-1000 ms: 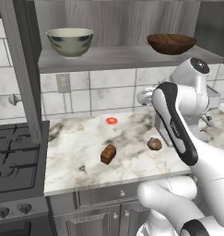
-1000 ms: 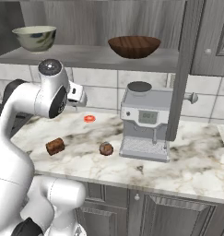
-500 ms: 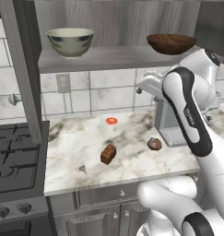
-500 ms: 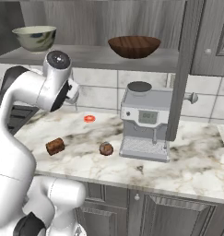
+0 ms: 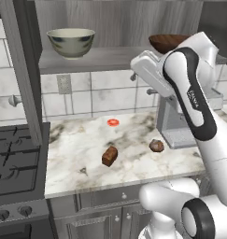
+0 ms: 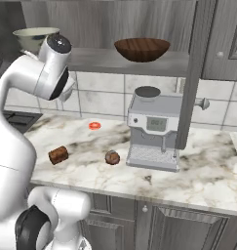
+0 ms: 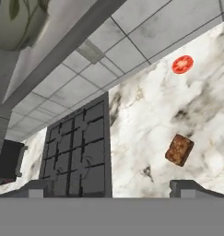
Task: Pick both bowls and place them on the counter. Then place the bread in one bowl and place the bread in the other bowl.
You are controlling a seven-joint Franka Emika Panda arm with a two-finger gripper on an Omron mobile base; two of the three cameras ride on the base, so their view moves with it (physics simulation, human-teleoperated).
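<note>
**Arm raised toward the wall shelf, both bowls not yet taken down**

The end effector (image 7: 111, 186) shows in the hand view as two small grey finger tips standing wide apart at the bottom edge, with nothing between them. The camera on the hand is rolled, looking down past the shelf edge onto the desk.

In that view the cream ceramic bowl (image 7: 16, 20) sits at about 11 o'clock, seen from below on the grey wooden wall shelf (image 7: 62, 50). It looks like the nearer target, so the open, lifted hand is probably preparing to reach for it.

In the left base view the cream bowl (image 5: 71, 42) rests upright on the shelf at 11 o'clock. The dark brown wooden bowl (image 5: 165, 43) rests farther along at 1 o'clock, partly behind the white arm. The right base view shows the wooden bowl (image 6: 142, 49) clearly, upright and well apart from the cream one.

Below, on the marble desk (image 5: 82, 158), lie two pieces of bread: a brown rectangular chunk (image 5: 109, 155) near the centre and a rounder brown piece (image 5: 156, 145) at about 3 o'clock of it, just beside a grey coffee machine (image 6: 151, 129). A tomato slice (image 5: 113, 122) lies toward the tiled wall. A black gas stove (image 5: 14, 168) adjoins the desk at 9 o'clock.

The shelf edge and the vertical post (image 5: 19, 70) near the cream bowl could obstruct the reach. The desk has open marble for setting the bowls down.
</note>
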